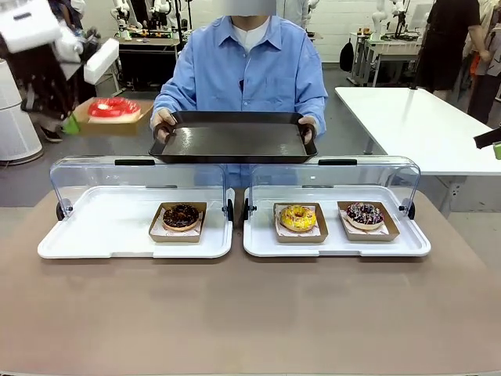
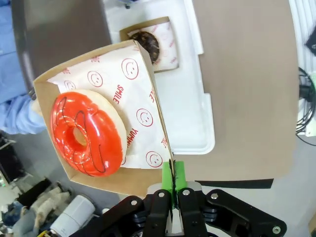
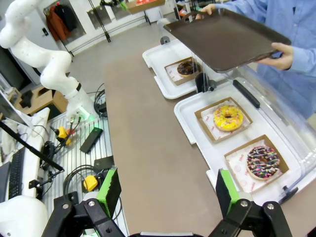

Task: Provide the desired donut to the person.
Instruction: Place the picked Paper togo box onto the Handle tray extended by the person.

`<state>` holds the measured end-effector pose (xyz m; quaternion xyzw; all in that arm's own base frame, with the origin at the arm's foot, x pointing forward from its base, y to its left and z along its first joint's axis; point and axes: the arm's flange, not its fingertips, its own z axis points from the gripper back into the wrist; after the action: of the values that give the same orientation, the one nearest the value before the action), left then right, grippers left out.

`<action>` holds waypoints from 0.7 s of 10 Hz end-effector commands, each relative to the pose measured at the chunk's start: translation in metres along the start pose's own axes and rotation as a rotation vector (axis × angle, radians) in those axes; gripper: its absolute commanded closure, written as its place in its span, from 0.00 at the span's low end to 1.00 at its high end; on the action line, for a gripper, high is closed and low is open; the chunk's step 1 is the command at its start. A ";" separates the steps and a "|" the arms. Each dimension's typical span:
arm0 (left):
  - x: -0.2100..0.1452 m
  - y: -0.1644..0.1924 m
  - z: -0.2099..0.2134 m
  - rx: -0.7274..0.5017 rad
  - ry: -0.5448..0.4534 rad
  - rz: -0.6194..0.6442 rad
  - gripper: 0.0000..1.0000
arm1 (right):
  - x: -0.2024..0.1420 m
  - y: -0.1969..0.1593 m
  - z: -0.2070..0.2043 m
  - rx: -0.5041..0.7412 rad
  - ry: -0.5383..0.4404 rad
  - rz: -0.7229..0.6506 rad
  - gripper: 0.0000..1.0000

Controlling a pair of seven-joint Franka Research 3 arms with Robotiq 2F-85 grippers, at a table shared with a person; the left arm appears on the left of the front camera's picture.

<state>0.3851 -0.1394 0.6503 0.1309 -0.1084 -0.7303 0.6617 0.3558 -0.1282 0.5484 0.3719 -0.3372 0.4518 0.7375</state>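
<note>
A red-glazed donut (image 1: 113,107) lies in a cardboard tray (image 1: 129,117) held in the air at the far left, level with the person's (image 1: 249,70) dark serving tray (image 1: 233,139). My left gripper (image 2: 173,178) is shut on the rim of that cardboard tray (image 2: 143,89), with the red donut (image 2: 86,133) lying on smiley-print paper. The person holds the dark tray (image 3: 227,37) with both hands above the far edge of the table. My right gripper (image 3: 168,192) stands open high over the table's right end, with nothing between its fingers.
Two white display trays (image 1: 117,235) (image 1: 337,241) with raised clear lids sit on the brown table. The left one holds a chocolate donut (image 1: 181,217). In the right one are a yellow donut (image 1: 298,218) and a sprinkled chocolate donut (image 1: 365,214). A white table (image 1: 423,125) stands at the back right.
</note>
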 end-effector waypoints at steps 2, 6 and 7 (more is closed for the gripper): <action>0.048 0.033 0.001 -0.016 0.012 -0.009 0.99 | 0.000 0.001 0.000 0.004 -0.006 0.002 0.00; 0.104 0.082 -0.050 -0.017 -0.006 0.031 0.99 | 0.000 0.001 0.000 0.004 -0.006 0.002 0.00; 0.108 0.089 -0.057 -0.012 -0.008 0.035 0.99 | 0.000 0.001 0.000 0.004 -0.006 0.002 0.00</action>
<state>0.4682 -0.2517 0.6111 0.1066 -0.1038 -0.7315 0.6654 0.3557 -0.1282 0.5487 0.3717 -0.3373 0.4519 0.7375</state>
